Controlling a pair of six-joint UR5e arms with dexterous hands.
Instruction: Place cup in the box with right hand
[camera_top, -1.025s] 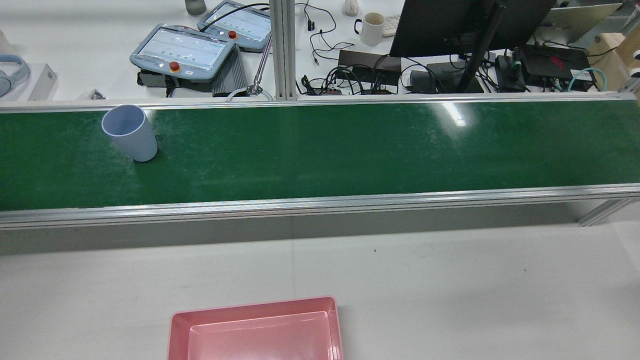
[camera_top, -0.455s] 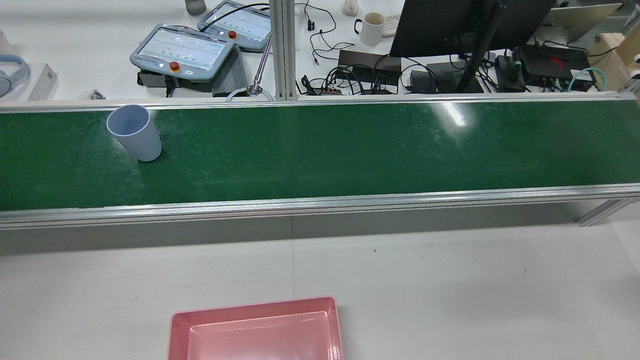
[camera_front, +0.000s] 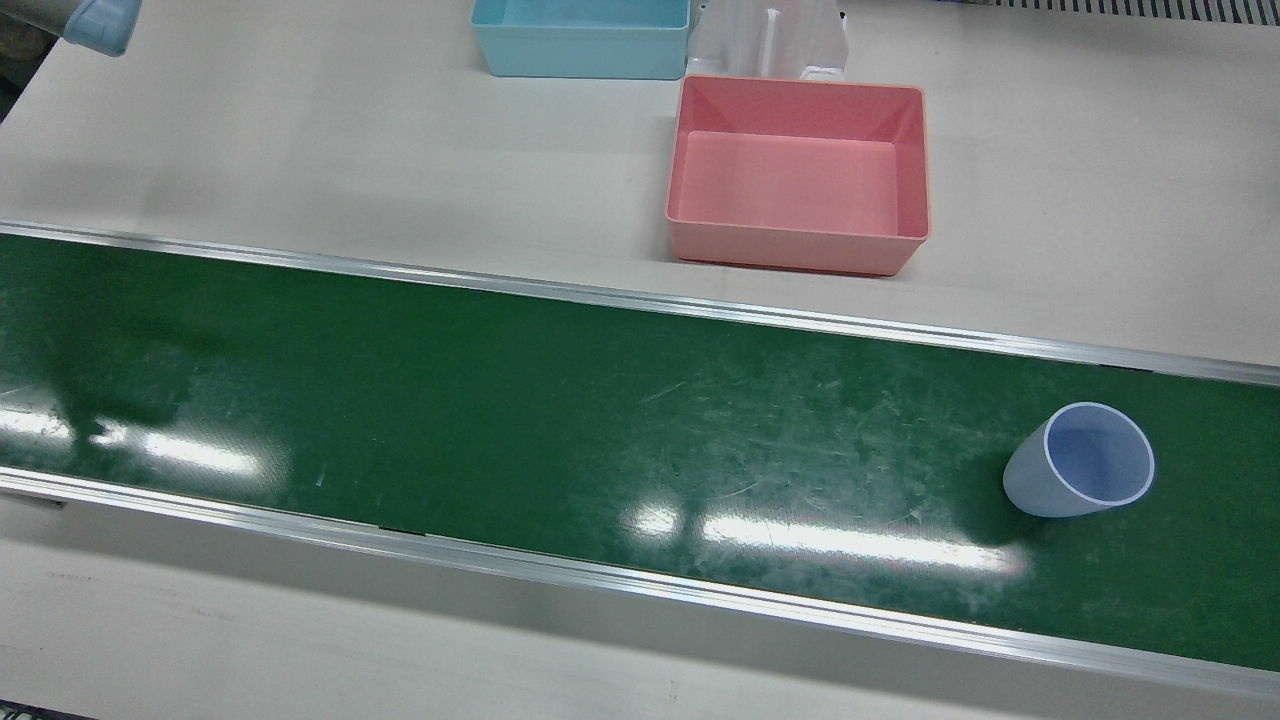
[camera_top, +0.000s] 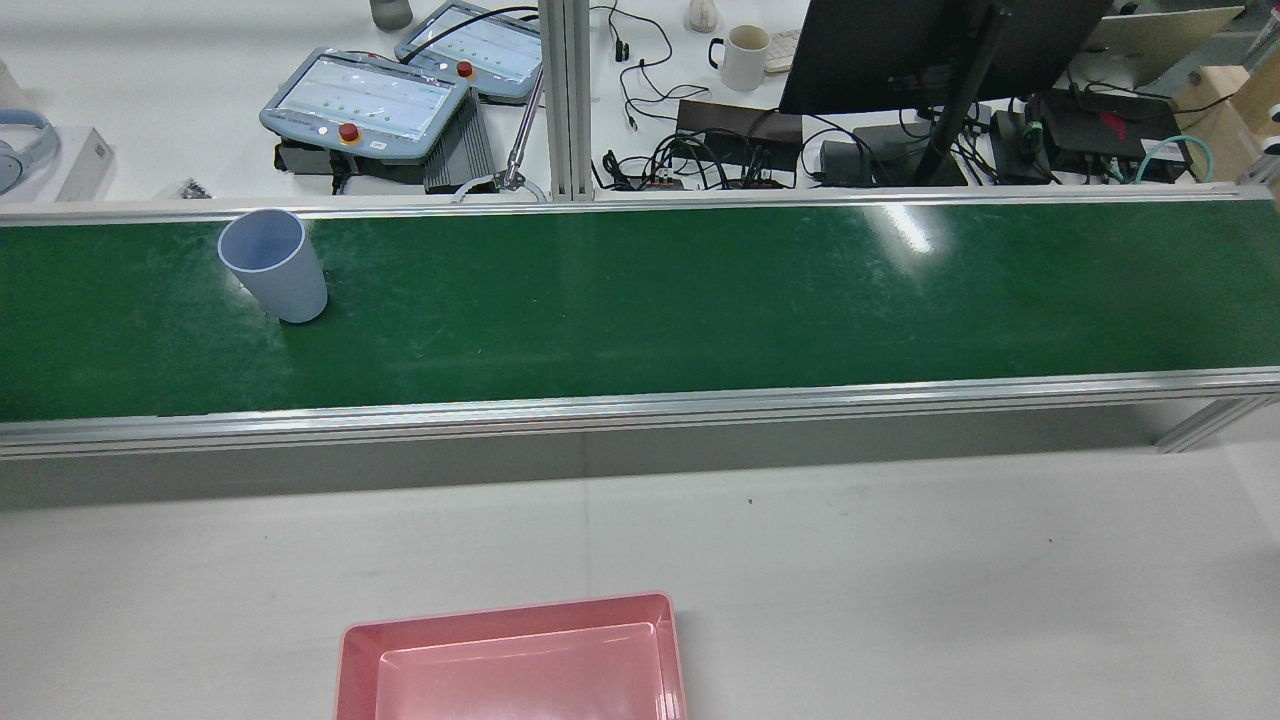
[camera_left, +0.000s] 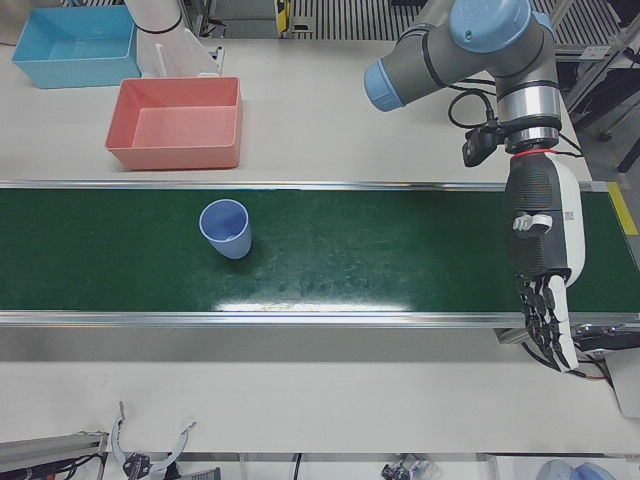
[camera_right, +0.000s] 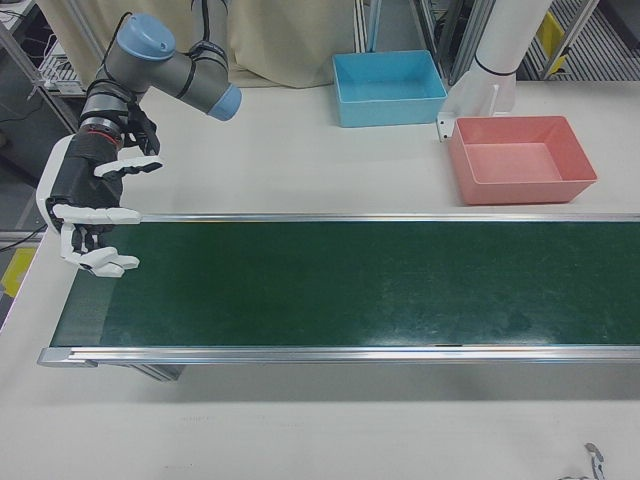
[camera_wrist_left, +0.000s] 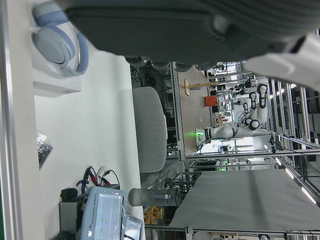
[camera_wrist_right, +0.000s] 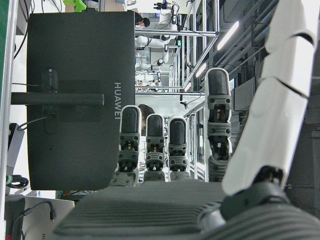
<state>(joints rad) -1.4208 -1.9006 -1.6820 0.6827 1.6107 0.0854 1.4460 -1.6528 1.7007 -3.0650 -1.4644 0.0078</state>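
Pale blue cup (camera_front: 1083, 461) upright on green conveyor belt (camera_front: 560, 420), mouth open upward, about midway across the belt's width and toward the belt end on the robot's left side. Nothing touching the cup. Pink box (camera_front: 800, 190) empty on white table (camera_front: 300, 150), just beside the belt's robot-side edge, well apart from the cup. Blue box (camera_front: 582, 35) farther back near the table's rear edge. Right hand (camera_right: 92, 215) at the opposite belt end, over the belt corner, fingers (camera_right: 110, 265) spread apart, holding nothing. Left hand (camera_left: 543, 262) hanging over the belt end on its own side, fingers (camera_left: 545, 325) stretched straight and apart, pointing down past the belt's outer edge, empty.
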